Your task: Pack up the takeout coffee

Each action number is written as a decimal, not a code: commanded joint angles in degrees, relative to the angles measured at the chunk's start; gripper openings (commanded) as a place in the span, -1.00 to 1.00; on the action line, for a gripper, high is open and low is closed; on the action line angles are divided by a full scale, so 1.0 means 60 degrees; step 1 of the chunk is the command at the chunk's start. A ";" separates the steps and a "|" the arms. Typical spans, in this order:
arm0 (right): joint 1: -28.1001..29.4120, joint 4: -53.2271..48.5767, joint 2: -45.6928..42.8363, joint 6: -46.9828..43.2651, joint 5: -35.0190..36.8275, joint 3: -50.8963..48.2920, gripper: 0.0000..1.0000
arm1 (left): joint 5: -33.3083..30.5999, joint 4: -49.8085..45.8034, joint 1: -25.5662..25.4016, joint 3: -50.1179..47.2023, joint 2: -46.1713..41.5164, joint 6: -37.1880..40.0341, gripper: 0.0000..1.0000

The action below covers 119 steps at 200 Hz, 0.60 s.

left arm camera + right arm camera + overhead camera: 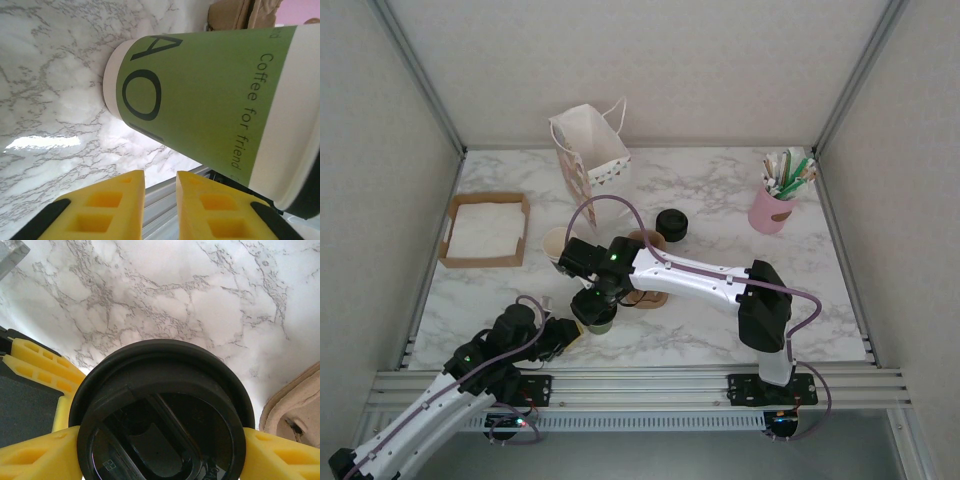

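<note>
From above, the takeout coffee [601,319] stands on the marble counter [720,190] near its front edge, just left of the brown cardboard carrier [647,284]. The right tool [597,300] reaches over the cup, and the left tool [570,335] sits close at its near-left side.

At the left wrist, the left tool [159,181] has its yellow fingers a narrow gap apart with nothing between them. The green cup [200,100] is just beyond their tips.

At the right wrist, the right tool [160,452] stands wide, one yellow finger pressed against each side of the black lid [160,405]. The carrier's edge [295,405] lies at the right.
</note>
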 commanded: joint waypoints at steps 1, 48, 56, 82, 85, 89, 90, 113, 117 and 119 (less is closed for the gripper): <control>-0.0099 -0.0641 0.0022 0.0268 0.0187 0.0037 0.47 | 0.0576 0.0837 0.0076 -0.0825 0.0134 0.0137 -0.47; -0.0084 -0.0731 -0.0093 0.0450 0.0101 -0.0032 0.48 | 0.0452 0.2251 0.0072 -0.1262 0.0655 -0.0209 -0.36; -0.0074 -0.0729 -0.0093 0.0451 0.0037 -0.0016 0.47 | 0.0431 0.2437 0.0073 -0.1274 0.0731 -0.0220 -0.35; -0.0022 -0.0737 -0.0041 0.0497 -0.0129 0.0026 0.47 | 0.0349 0.2802 0.0072 -0.1318 0.0989 -0.0237 -0.36; -0.0012 -0.0730 -0.0042 0.0503 -0.0126 0.0033 0.47 | 0.0323 0.2799 0.0072 -0.1312 0.1000 -0.0215 -0.36; -0.0010 -0.0736 -0.0048 0.0514 -0.0130 0.0014 0.47 | 0.0293 0.2785 0.0072 -0.1296 0.1033 -0.0199 -0.36; -0.0010 -0.0732 -0.0042 0.0519 -0.0130 0.0020 0.47 | 0.0288 0.2782 0.0072 -0.1295 0.1048 -0.0195 -0.35; -0.0022 -0.0749 -0.0021 0.0557 -0.0042 -0.0082 0.48 | 0.0200 0.2827 0.0072 -0.1291 0.1118 -0.0165 -0.36; -0.0020 -0.0744 -0.0014 0.0573 -0.0042 -0.0097 0.48 | 0.0175 0.2797 0.0072 -0.1287 0.1112 -0.0162 -0.36; -0.0017 -0.0758 0.0002 0.0581 -0.0031 -0.0107 0.48 | 0.0173 0.2777 0.0072 -0.1285 0.1101 -0.0169 -0.36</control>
